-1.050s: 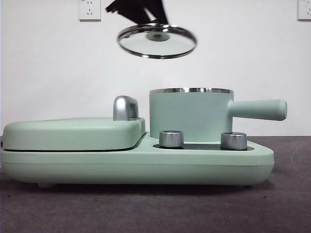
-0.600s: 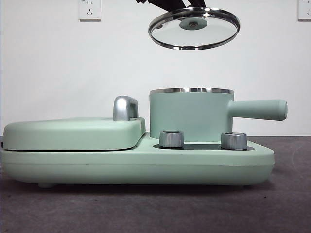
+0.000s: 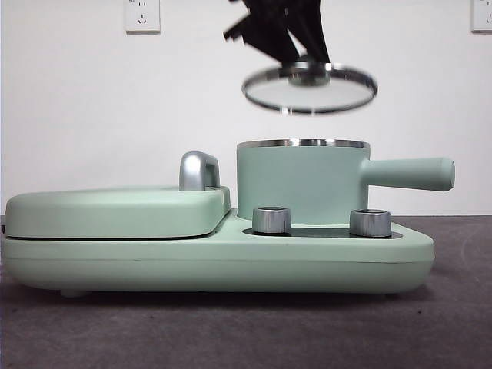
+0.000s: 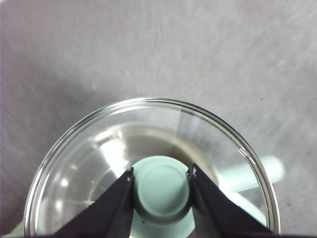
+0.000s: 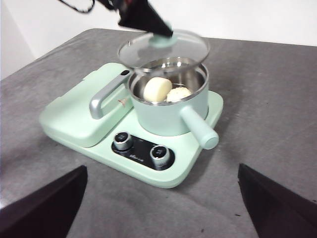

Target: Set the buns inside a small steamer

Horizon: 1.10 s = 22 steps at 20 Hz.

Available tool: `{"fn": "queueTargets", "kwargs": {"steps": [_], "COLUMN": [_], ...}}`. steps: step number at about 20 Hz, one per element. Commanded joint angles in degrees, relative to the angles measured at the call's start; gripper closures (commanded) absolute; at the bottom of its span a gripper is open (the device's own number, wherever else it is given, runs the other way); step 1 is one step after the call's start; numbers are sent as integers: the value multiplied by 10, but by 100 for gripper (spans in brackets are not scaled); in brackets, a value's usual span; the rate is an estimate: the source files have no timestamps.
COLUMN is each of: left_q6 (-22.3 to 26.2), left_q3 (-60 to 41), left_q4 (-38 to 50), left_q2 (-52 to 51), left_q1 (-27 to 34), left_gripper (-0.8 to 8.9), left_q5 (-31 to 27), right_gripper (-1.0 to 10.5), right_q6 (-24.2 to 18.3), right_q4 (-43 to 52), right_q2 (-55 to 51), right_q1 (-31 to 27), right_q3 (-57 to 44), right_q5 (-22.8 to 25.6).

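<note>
Overhead, left claw [image 4: 161, 186] pinches lid [image 3: 310, 87] — griddle [image 3: 115, 211] beside steamer [image 3: 301, 184].

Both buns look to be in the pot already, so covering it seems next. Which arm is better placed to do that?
Left. The left gripper is shut on the glass lid by its knob, directly above the small steamer holding the buns. The right gripper is open, away from it.

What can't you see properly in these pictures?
- Buns: hidden in the front view behind the pot wall; only their tops show in the right wrist view.
- Pot: in the left wrist view the lid and left gripper cover most of it.
- Dial markings: too small in the right wrist view.
- Right gripper: only two blurred finger tips, cut off by the edge.
</note>
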Motion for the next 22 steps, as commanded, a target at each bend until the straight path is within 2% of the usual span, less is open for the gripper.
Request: {"fn": "queueTargets", "kwargs": {"steps": [1,10,22], "left_q6": [-7,-30,-37], "left_q3": [15,15,15], "left_q4": [18,-2,6], "left_q2": [18,30,59], "left_q1": [-3,-4,-9], "left_gripper": [798,798,798], "left_q5": [-5,-32,-32], "right_gripper": [462,462,462], "right_q6": [0,0,4], "right_q4": [5,5,5], "right_q2": [0,0,0], "right_q1": [5,5,5], "right_q3": [5,5,5], "right_q5": [3,8,8]}}
